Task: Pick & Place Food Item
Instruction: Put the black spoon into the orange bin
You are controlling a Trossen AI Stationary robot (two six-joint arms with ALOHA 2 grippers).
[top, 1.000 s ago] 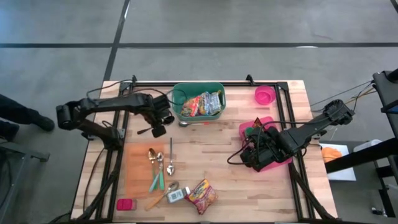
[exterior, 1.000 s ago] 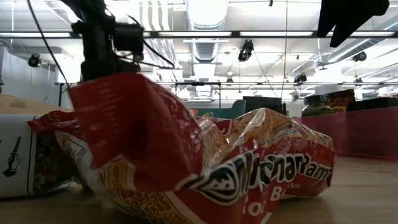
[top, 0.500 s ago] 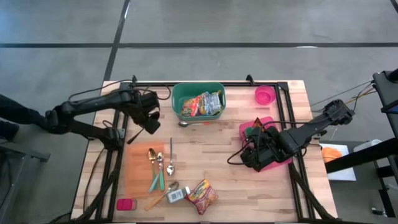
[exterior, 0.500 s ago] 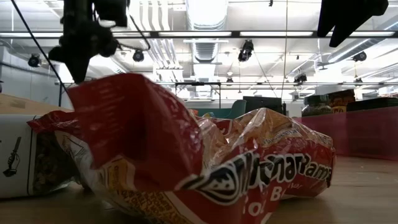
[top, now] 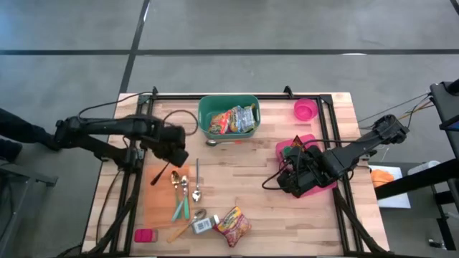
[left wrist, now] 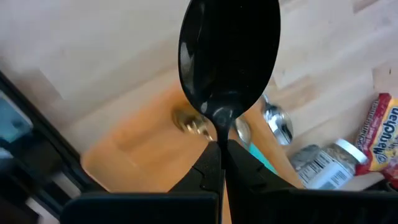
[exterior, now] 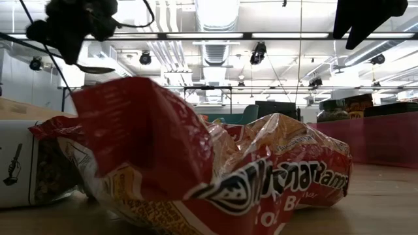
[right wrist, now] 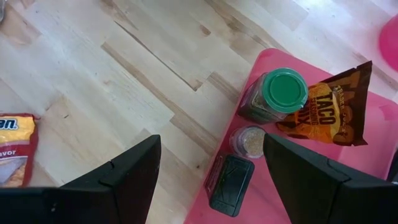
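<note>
My left gripper point(top: 172, 152) hangs above the far end of the orange cutting board point(top: 159, 204), shut on a black spoon point(left wrist: 229, 56). In the low view it is high at the left point(exterior: 68, 29). A red noodle packet point(top: 233, 224) lies on the table near the front edge and fills the low view point(exterior: 215, 170). A green bin point(top: 228, 107) at the far middle holds more food packets. My right gripper point(right wrist: 211, 162) stands open above a pink tray point(right wrist: 298, 180) at the right and touches nothing. My left gripper pinches the black spoon's thin handle point(left wrist: 222, 134) between its two fingers, just behind the bowl. The fingers come from above. The handle sticks out past the fingertips toward the table's near left. The spoon is lifted clear of the board.
Several spoons point(top: 185, 188) lie on the orange board, with a small jar point(top: 203, 224) and a pink block point(top: 145, 235) near the front edge. The pink tray carries a green-lidded jar point(right wrist: 277, 93), a taco packet point(right wrist: 333, 112) and a black box point(right wrist: 229, 183). A pink bowl point(top: 305, 110) stands far right.
My left gripper has gone from beside the green bin toward the near edge, over the orange board, and has risen. It has rolled about its own axis. The black spoon's handle has swung with it, from pointing left to pointing toward the near left.
</note>
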